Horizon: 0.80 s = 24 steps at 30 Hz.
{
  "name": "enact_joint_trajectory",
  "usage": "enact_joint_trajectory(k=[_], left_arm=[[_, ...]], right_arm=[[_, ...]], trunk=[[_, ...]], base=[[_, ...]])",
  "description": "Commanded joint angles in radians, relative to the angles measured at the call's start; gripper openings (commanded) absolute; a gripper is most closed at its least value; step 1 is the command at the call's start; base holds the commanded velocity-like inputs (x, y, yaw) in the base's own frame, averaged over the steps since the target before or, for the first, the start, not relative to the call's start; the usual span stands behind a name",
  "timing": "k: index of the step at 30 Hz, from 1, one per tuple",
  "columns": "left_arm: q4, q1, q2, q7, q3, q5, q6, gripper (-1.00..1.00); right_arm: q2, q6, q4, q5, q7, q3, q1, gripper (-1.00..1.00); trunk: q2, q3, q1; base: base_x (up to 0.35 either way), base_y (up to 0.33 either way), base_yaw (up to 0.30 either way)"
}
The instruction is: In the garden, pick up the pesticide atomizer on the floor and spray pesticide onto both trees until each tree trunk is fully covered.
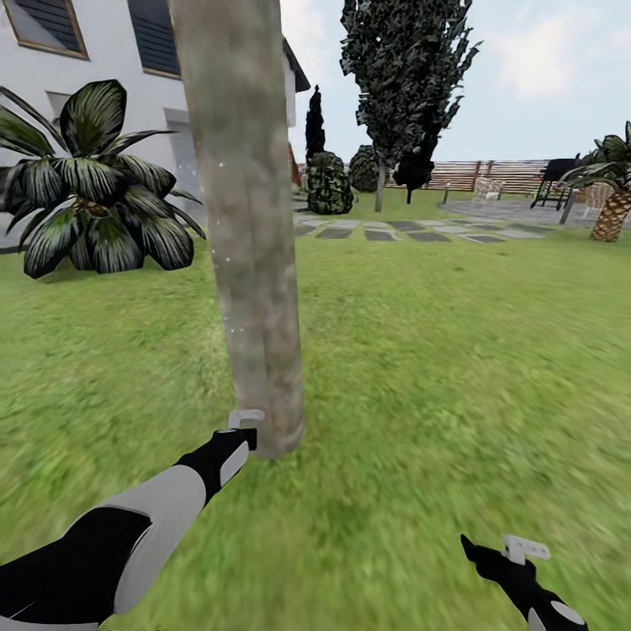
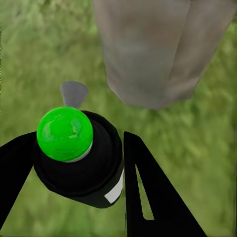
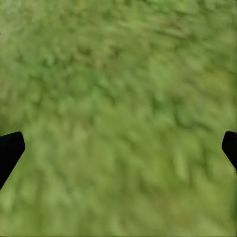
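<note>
Left gripper [image 2: 94, 192] clamps pesticide atomizer [image 2: 79, 158], held low near tree trunk [image 1: 250, 228] base for spraying bark. Right gripper [image 3: 118, 148] spread wide, idle over grass [image 1: 456, 350].

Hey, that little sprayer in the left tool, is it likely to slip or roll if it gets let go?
The atomizer looks round and smooth-sided, so it would probably roll on the grass. It's small between the left tool fingers, likely light. It seems rigid.

Green-capped black pesticide atomizer [image 2: 79, 158] beside upright mottled tree trunk [image 1: 250, 228]
</note>
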Motion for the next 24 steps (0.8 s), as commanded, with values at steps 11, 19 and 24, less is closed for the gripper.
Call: enact_joint_trajectory(k=[11,19,24], left_arm=[[0.000,0.000,0.000,0.001,-0.002,-0.001,0.000,-1.00],[0.021,0.000,-0.001,0.001,-0.002,-0.001,0.000,-1.00],[0.029,0.000,0.000,-0.005,-0.001,-0.002,-0.004,-1.00]], right_arm=[[0.000,0.000,0.000,0.000,0.000,0.000,0.000,1.00],[0.000,0.000,0.000,0.000,0.000,0.000,0.000,1.00],[0.000,0.000,0.000,0.000,-0.001,0.000,0.000,1.00]], trunk=[[0.000,0.000,0.000],[0.000,0.000,0.000],[0.000,0.000,0.000]], base=[[0.096,-0.299,0.217],[-0.141,-0.095,0.047],[-0.009,-0.004,0.215]])
